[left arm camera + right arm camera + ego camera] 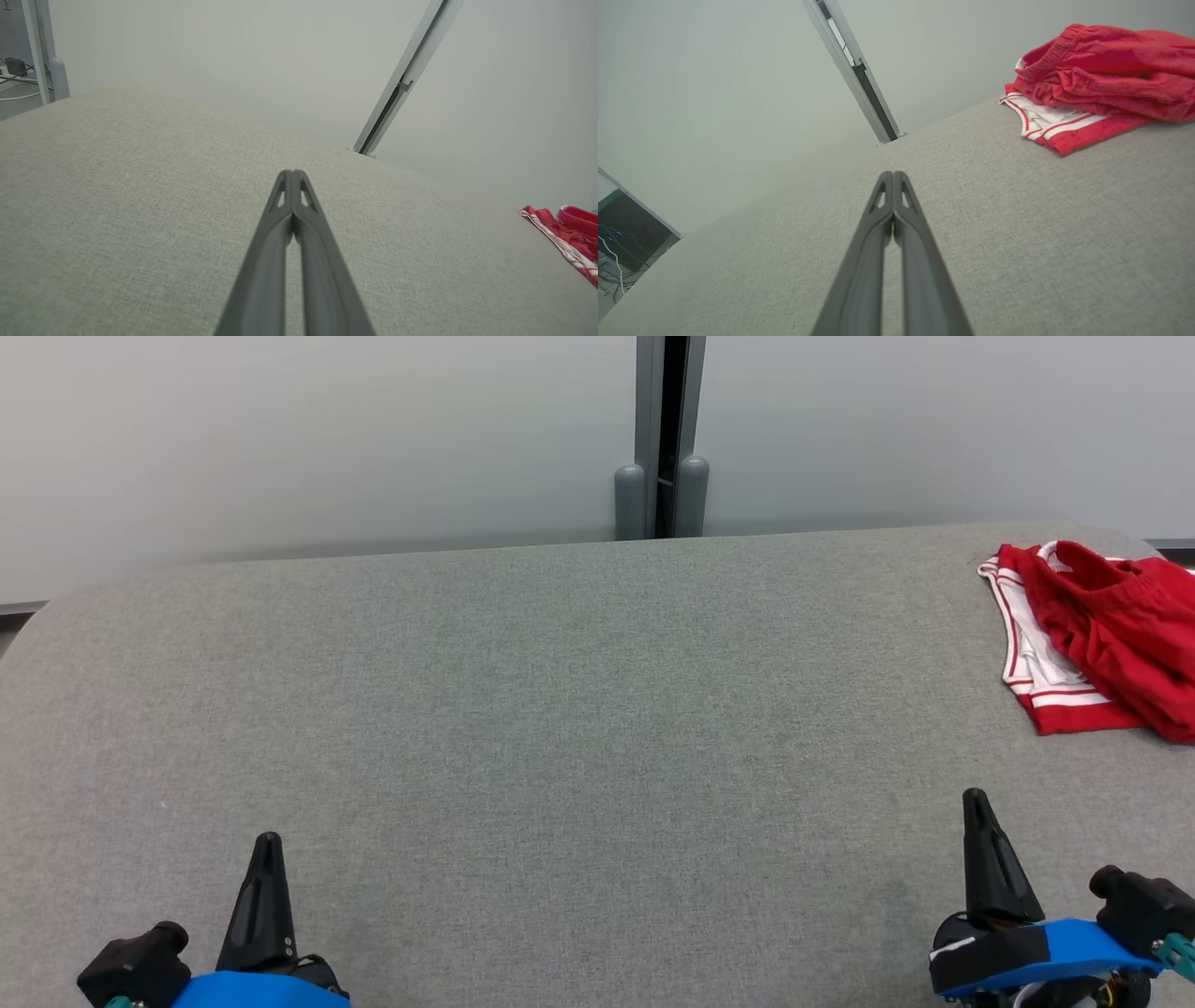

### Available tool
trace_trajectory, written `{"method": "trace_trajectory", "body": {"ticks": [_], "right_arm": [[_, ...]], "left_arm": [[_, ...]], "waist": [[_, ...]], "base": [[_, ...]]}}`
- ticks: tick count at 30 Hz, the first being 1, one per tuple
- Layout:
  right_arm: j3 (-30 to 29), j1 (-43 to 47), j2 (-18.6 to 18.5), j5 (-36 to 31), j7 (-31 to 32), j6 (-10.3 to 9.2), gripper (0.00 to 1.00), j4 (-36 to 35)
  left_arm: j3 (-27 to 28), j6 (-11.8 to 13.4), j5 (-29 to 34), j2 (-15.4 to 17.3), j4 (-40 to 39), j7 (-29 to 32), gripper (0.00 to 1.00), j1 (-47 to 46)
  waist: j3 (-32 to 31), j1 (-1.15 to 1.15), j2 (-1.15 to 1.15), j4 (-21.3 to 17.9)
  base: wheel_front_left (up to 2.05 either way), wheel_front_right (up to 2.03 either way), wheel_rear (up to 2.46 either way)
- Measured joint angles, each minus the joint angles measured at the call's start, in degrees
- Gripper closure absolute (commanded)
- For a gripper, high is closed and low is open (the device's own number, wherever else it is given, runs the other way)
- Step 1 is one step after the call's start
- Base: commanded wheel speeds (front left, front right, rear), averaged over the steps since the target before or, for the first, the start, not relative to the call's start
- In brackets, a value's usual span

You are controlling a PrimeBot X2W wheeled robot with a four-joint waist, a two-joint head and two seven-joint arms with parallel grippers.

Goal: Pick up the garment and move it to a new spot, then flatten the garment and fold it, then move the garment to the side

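Head view looks down on a grey fabric-covered worktop [560, 709], with the red garment [1106, 625] lying bunched at its far right corner, well apart from both pincers. The picture's right edge cuts the garment off, so its full outline cannot be made out. White panels with red stripes peek from under the crumpled red folds and a gathered band runs along the top, but the folds hide what kind of garment it is. The left pincer [267, 845] rises at the lower left and the right pincer [977, 800] at the lower right, each clenched tight on nothing above bare worktop, their bases cut off by the bottom edge. Left wrist view catches a striped corner of the garment at its right edge. Behind the worktop stands a pale wall [280, 448] with a grey post [667, 429]. Dim cables [612, 261] at the lower left of the right wrist view are too blurred to read.
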Motion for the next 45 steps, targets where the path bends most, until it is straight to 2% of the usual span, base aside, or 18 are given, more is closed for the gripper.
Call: {"method": "trace_trajectory", "body": {"ticks": [21,45], "right_arm": [[-1.4,-0.3,0.3,18.5,4.9,-0.01,1.0,0.4],[-2.6,-1.2,0.5,35.1,9.2,-0.01,1.0,0.7]], "left_arm": [[1.3,-1.1,-19.3,0.1,0.1,4.6,1.0,-0.6],[2.6,-2.1,-36.5,0.2,0.4,9.0,1.0,-1.5]], "waist": [[-0.5,0.0,0.0,-0.1],[-1.2,0.0,0.0,-0.3]], "base": [[0.0,0.0,0.0],[0.0,0.0,0.0]]}}
